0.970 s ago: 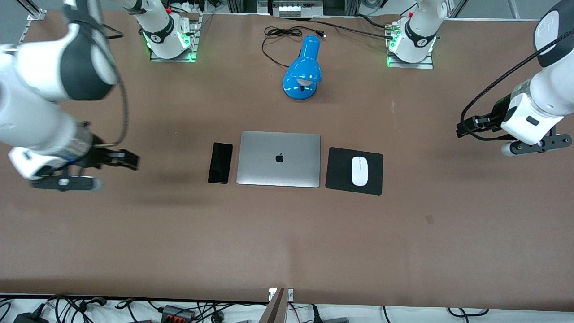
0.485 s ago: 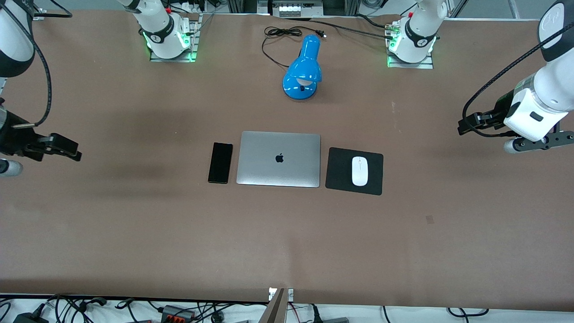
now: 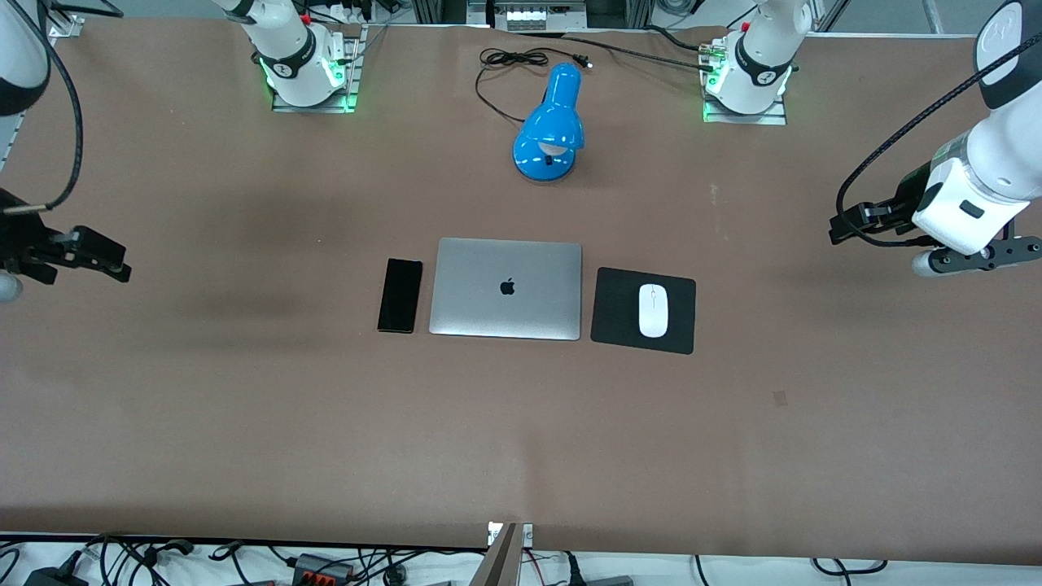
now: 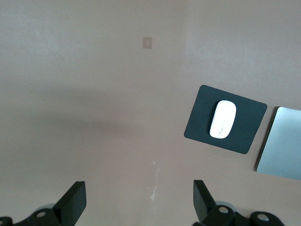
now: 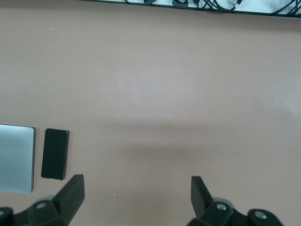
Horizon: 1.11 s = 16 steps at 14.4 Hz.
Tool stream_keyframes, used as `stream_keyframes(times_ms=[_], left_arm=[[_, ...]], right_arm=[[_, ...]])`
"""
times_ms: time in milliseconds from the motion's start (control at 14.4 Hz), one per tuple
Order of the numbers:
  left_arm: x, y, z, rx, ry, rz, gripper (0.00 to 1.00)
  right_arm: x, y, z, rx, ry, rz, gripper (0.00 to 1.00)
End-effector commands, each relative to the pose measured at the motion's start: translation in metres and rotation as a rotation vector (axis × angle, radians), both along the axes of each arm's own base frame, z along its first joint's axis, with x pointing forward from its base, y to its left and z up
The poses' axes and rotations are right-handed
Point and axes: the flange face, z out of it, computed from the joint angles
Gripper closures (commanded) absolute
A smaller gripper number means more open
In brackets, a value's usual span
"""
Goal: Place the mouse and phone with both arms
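- Right gripper (image 3: 89, 259) is held spread and empty, up over bare table at the right arm's end.
- Phone (image 3: 400, 295), flat beside the laptop (image 3: 505, 288), looks thin and slippery; its long edges should be pinched.
- Mouse (image 3: 653, 310), on the mouse pad (image 3: 619, 334), looks light and smooth; its sides should be pinched.
- Left gripper (image 3: 855, 226) is held spread and empty over the left arm's end.

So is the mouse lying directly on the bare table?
No, the mouse lies on the black mouse pad beside the laptop.

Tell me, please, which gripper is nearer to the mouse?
Left. The left gripper hangs over the table's left-arm end, nearest the mouse; the right gripper is past the phone.
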Motion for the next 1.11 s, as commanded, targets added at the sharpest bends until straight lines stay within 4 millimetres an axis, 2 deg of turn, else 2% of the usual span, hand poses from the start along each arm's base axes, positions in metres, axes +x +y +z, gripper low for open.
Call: stream_keyframes(times_ms=[0, 69, 346, 485, 554, 762, 900, 970, 1039], left_arm=[[-0.008, 0.0, 0.017, -0.004, -0.024, -0.015, 0.0], [-0.009, -0.01, 0.019, 0.004, -0.028, -0.035, 0.0], [-0.01, -0.011, 0.018, 0.019, -0.022, -0.035, 0.0], [-0.009, -0.005, 0.015, 0.014, -0.018, -0.022, 0.0], [-0.01, -0.008, 0.018, 0.014, -0.021, -0.027, 0.0], [-0.011, -0.012, 0.019, 0.011, -0.022, -0.034, 0.0], [-0.013, -0.02, 0.02, -0.003, -0.023, -0.043, 0.0], [-0.012, -0.019, 0.018, -0.005, -0.021, -0.041, 0.0], [-0.008, -0.01, 0.013, -0.008, -0.019, -0.025, 0.0]], right_arm=[[-0.023, -0.002, -0.01, -0.005, 0.02, 0.013, 0.0], [-0.031, -0.002, -0.016, -0.004, 0.016, 0.012, 0.0], [-0.068, -0.007, -0.034, 0.003, -0.009, 0.003, 0.0], [-0.069, -0.007, -0.03, 0.002, 0.009, 0.009, 0.0], [-0.068, -0.007, -0.021, 0.003, -0.001, 0.009, 0.0], [-0.071, -0.024, -0.018, 0.017, 0.021, -0.028, 0.0], [-0.071, -0.018, -0.017, 0.016, 0.021, -0.015, 0.0], [-0.071, -0.016, -0.017, 0.015, 0.021, -0.011, 0.0], [-0.072, -0.016, -0.016, 0.015, 0.021, -0.011, 0.0]])
